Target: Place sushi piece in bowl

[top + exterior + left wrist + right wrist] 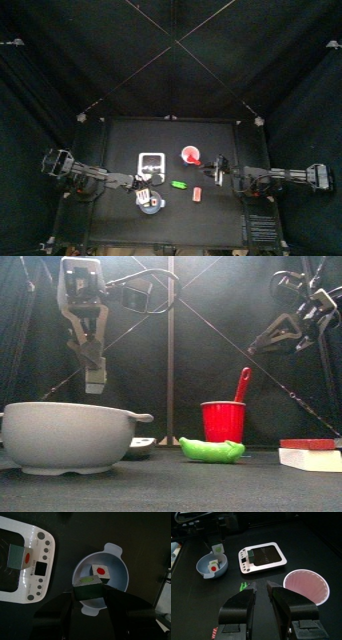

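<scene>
- The bowl [151, 199] is a small round light-blue vessel, seen in the top view just left of centre in the lower half of the frame. In the front view it fills the lower left [60, 436], upright on the table, pale grey-blue with a small handle tab on its right rim. The left wrist view shows two tabs on its rim [100, 577].
- The sushi piece [101, 569] is a small white block with a red round spot on its top face. It lies inside the bowl on its floor; in the right wrist view it appears at left [214, 568].
</scene>
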